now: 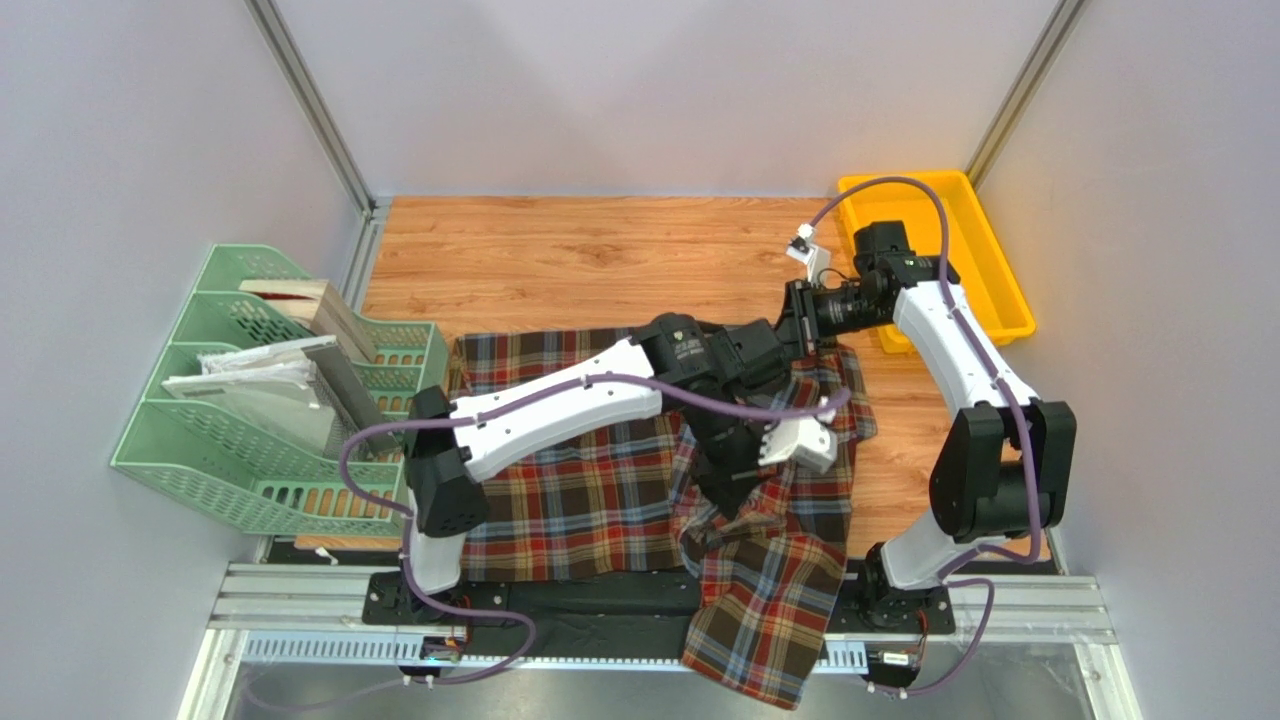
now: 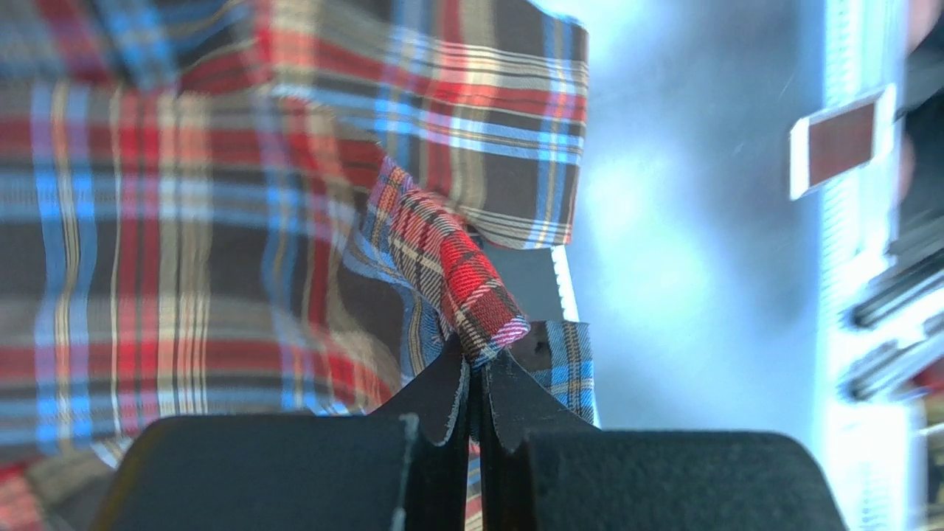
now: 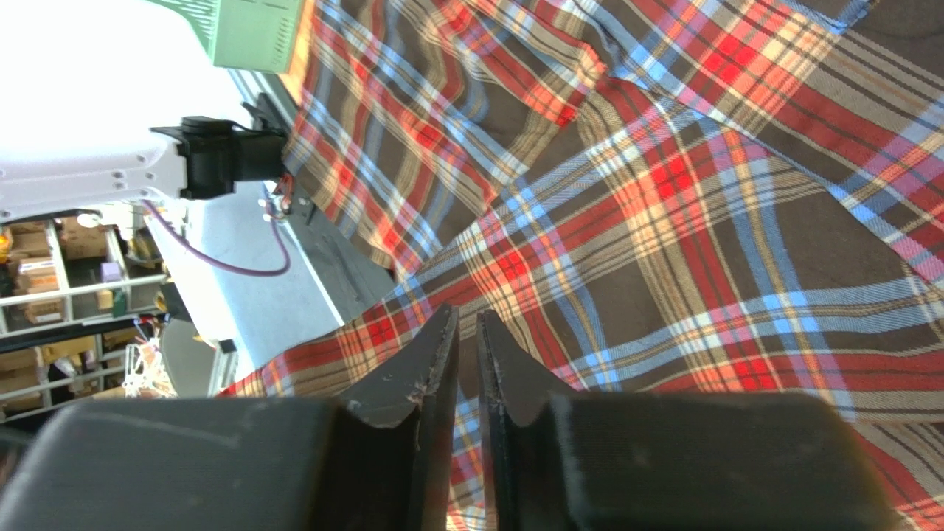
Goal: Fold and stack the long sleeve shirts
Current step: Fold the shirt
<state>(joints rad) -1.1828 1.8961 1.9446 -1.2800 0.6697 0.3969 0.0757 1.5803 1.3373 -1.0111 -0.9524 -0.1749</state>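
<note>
Plaid flannel long sleeve shirt (image 1: 586,503) in dark brown, red, blue and cream lies spread across the wooden table (image 1: 601,255) between the two arms. One rumpled part hangs over the near edge on the right. The left gripper (image 2: 476,360) is closed tight, pinching a raised fold of the cloth. The right gripper (image 3: 465,332) sits over the shirt's far right edge, its jaws a narrow slit apart; whether it grips fabric cannot be told.

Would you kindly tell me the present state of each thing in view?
Brown, red and blue plaid flannel shirt: unfolded, rumpled, one end hanging over the near edge.
Left tool: shut on a shirt fold.
Right tool: nearly closed over the shirt; grip unclear.
Green plastic file rack: upright, holding papers.
Yellow plastic tray: lying flat.
</note>
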